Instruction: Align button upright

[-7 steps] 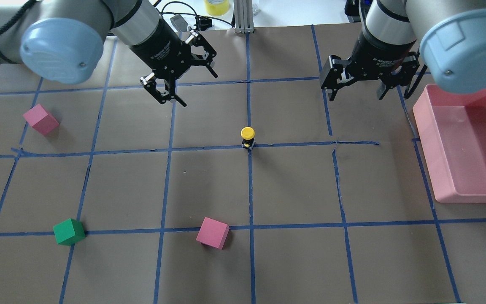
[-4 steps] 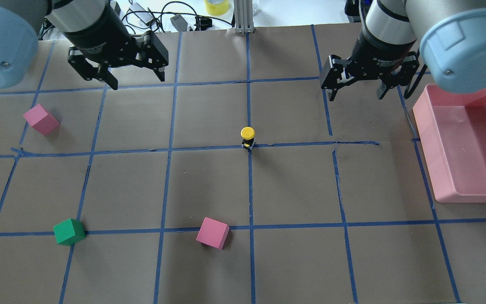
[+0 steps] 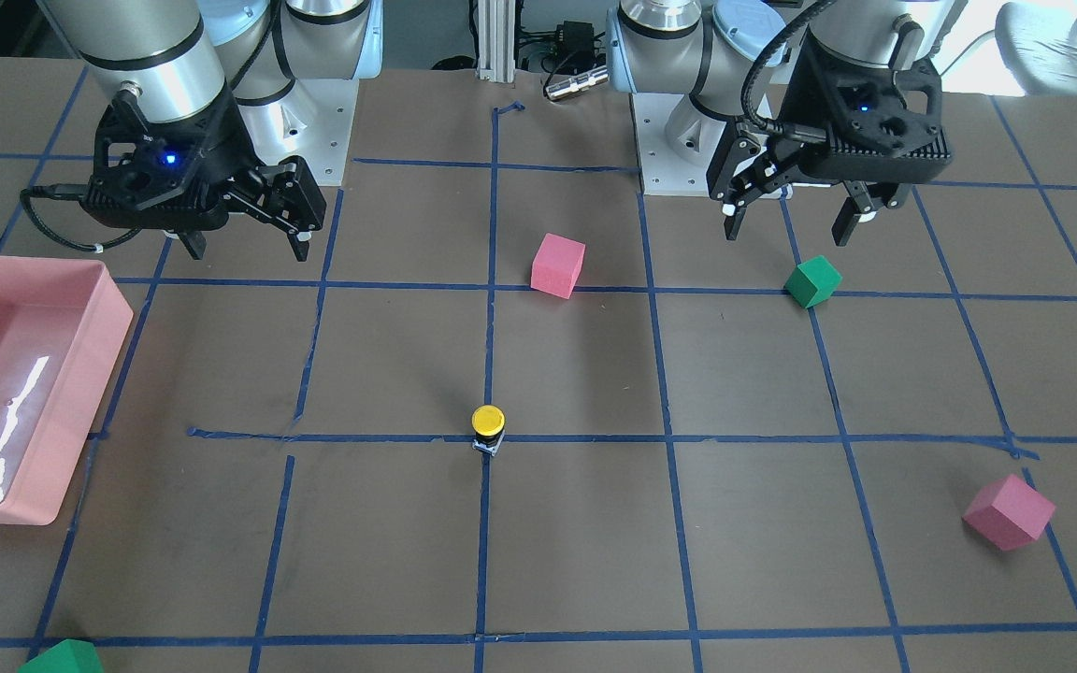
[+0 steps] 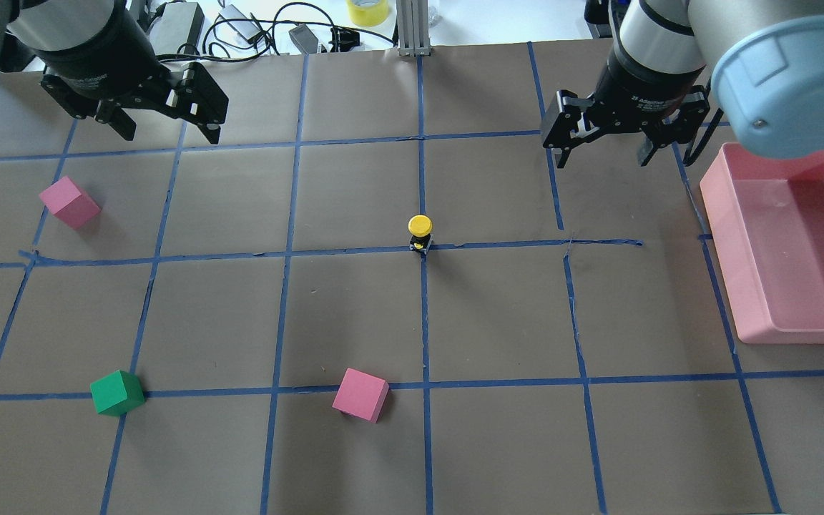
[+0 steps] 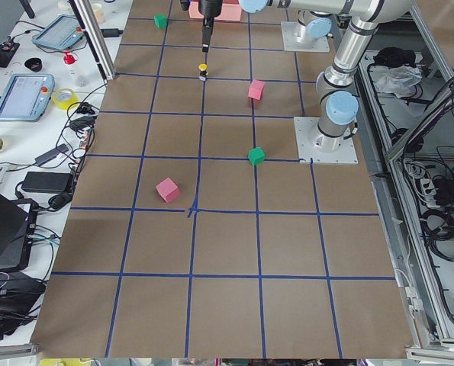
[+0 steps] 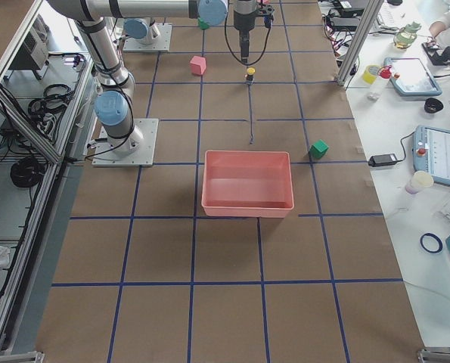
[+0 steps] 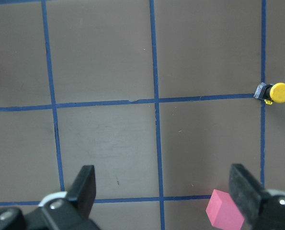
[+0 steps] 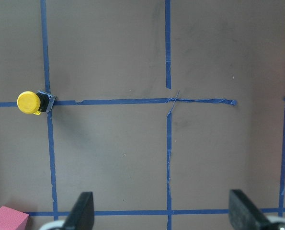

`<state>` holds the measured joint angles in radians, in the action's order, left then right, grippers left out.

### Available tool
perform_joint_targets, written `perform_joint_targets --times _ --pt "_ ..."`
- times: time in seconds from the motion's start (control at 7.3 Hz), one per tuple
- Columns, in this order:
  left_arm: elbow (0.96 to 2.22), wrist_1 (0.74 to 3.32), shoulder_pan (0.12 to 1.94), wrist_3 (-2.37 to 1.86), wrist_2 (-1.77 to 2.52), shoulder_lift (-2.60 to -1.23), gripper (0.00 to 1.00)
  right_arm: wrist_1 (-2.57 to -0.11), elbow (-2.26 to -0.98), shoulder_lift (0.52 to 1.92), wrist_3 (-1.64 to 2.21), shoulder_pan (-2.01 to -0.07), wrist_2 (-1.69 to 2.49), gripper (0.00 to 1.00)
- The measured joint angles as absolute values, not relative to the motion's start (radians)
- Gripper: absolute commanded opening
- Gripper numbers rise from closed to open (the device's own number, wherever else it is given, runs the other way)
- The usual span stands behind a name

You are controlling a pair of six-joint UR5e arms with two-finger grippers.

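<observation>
Small push button (image 4: 420, 232), yellow round cap on a black body, standing upright on a blue tape crossing mid-table.

Its cap faces up, so the aligning looks done. What remains, I judge, is only a check and keeping both arms off it. The left tool (image 4: 169, 134) and right tool (image 4: 604, 159) hang wide open and empty, well apart from it. Open brown table (image 4: 498, 315) surrounds it; the nearest pink foam cube (image 4: 360, 395) and the pink plastic tray (image 4: 730, 250) sit well clear.

Brightly, evenly lit from above. Soft, faint shadow beside the square pink foam cube (image 3: 558, 265); white glare streak in the glossy pink plastic tray (image 3: 7, 422). Sharp throughout.
</observation>
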<state>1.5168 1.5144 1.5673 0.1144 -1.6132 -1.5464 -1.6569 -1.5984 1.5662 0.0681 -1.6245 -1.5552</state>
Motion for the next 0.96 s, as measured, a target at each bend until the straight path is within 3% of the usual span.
perform_joint_targets --times 0.41,0.96 --pt "1.545 1.459 1.555 0.237 -1.611 -1.551 1.00 -1.669 -1.598 1.565 0.070 -1.624 -1.544 1.00" --pt "1.602 1.360 1.552 0.100 -1.602 -1.555 1.00 -1.676 -1.598 1.565 0.072 -1.626 -1.545 1.00"
